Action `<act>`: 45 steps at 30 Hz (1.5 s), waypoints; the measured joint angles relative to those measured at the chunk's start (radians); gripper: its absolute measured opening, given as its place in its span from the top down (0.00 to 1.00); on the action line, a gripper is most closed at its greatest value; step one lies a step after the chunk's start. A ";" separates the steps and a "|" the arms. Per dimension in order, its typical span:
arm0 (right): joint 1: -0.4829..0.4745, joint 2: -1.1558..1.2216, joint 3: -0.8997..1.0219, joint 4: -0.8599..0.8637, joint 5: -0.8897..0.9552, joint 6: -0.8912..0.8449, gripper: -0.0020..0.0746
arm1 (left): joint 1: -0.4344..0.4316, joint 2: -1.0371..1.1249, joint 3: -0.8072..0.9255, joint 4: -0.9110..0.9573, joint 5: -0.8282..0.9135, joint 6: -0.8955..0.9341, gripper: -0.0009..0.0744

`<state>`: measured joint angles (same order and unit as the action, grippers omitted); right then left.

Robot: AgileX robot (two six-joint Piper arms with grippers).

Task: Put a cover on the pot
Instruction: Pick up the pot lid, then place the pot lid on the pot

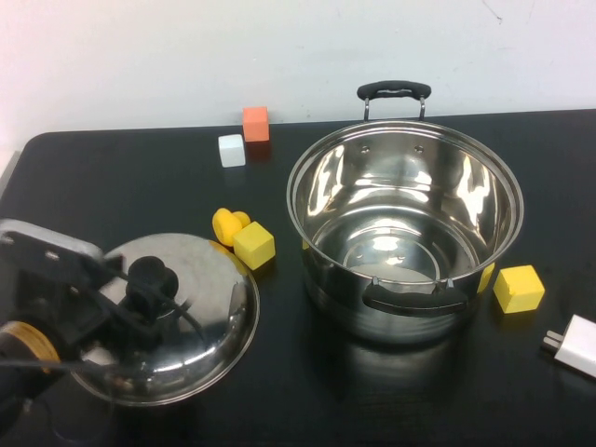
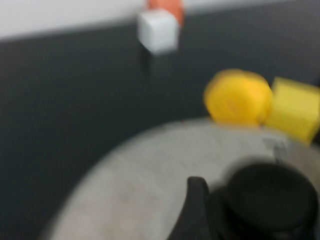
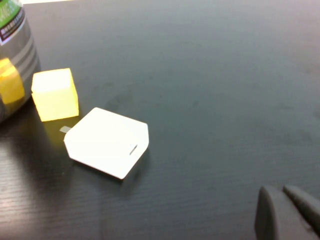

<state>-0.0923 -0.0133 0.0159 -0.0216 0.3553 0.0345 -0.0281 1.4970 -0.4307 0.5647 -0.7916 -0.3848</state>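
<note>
Pot (image 1: pixel 406 233) uncovered; lid (image 1: pixel 177 317) on table (image 1: pixel 112 177) to its left. Left gripper (image 1: pixel 140 303) over the knob (image 1: pixel 154 276), jaws wide, contact unclear. Right gripper (image 3: pixel 287 212) near charger (image 3: pixel 107 141), fingertips together, apparently closed.

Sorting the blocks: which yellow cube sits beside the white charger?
The yellow cube right of the pot, near the white charger; the other yellow cube sits by the lid.

Shiny steel pot (image 1: pixel 405 233), matt black table (image 1: pixel 140 177)
</note>
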 joint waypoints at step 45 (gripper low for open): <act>0.000 0.000 0.000 0.000 0.000 0.000 0.98 | -0.109 -0.332 -0.348 -0.034 0.479 -0.194 0.55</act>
<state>-0.0923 -0.0133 0.0159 -0.0216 0.3553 0.0345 -0.1366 1.1655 -0.7785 0.5306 -0.3123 -0.5788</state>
